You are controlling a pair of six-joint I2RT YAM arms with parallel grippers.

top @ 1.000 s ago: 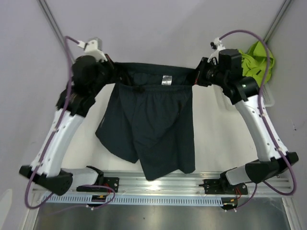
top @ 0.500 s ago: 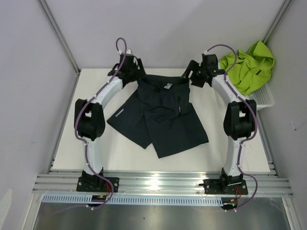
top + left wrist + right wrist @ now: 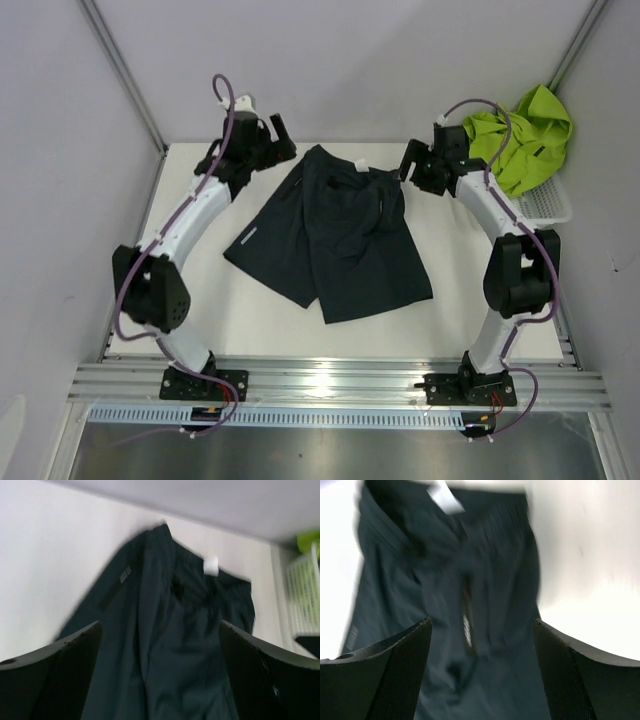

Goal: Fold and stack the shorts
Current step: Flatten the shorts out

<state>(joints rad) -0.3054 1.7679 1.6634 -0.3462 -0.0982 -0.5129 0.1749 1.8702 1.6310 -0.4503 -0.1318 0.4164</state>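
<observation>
The dark navy shorts (image 3: 335, 240) lie rumpled on the white table (image 3: 200, 320), waistband toward the back, legs spread toward the near edge. My left gripper (image 3: 281, 140) hovers open just off the waistband's back-left corner, holding nothing. My right gripper (image 3: 408, 170) is open beside the waistband's right end, also empty. In the left wrist view the shorts (image 3: 170, 630) lie below the open gripper (image 3: 160, 624), and in the right wrist view the shorts (image 3: 465, 595) show blurred beneath the spread gripper (image 3: 481, 622). The lime green shorts (image 3: 522, 135) are heaped in the basket.
A white mesh basket (image 3: 548, 207) stands at the back right corner of the table, also seen as the basket (image 3: 303, 597) in the left wrist view. Grey walls close in on the back and both sides. An aluminium rail (image 3: 330, 380) runs along the near edge.
Both grippers have opened and let go of the dark shorts' waistband. The shorts have dropped flat on the table, and both arms have drawn back and apart.
</observation>
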